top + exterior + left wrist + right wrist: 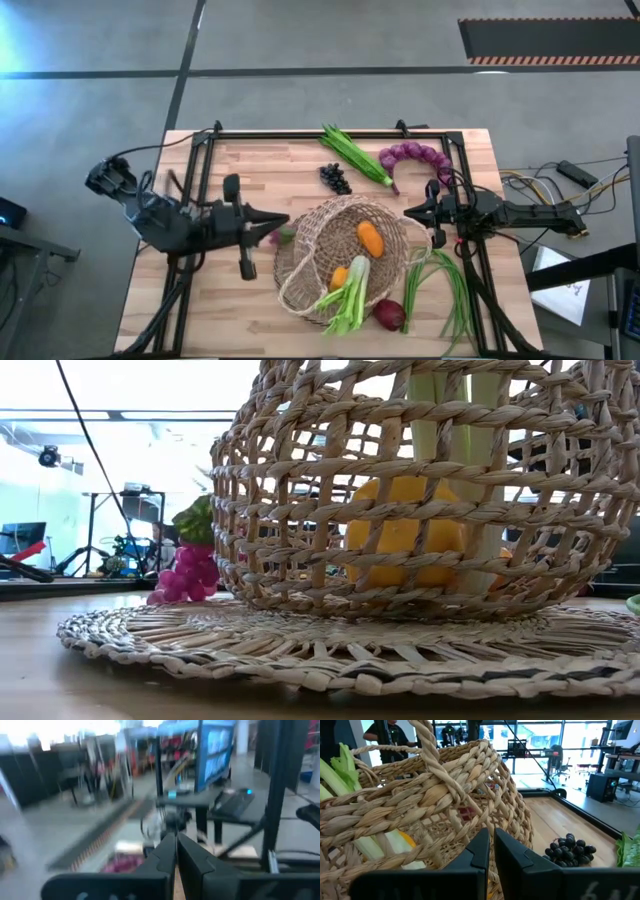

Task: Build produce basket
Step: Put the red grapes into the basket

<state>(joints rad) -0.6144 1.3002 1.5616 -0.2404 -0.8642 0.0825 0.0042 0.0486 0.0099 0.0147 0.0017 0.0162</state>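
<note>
The large round tan woven wicker basket point(340, 258) is standing upright at centre frame; the narrow-closed left gripper point(283, 222) and right gripper point(407, 212) are flanking it, holding nothing.

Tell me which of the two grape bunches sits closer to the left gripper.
The pink-purple bunch, lying just off the left gripper tips beside the basket rim. The dark bunch sits farther up the table, next to the green pods.

High cam looks straight down; low cam sits at tabletop level, right up against the basket point(420, 500), which the right wrist cam shares.
</note>
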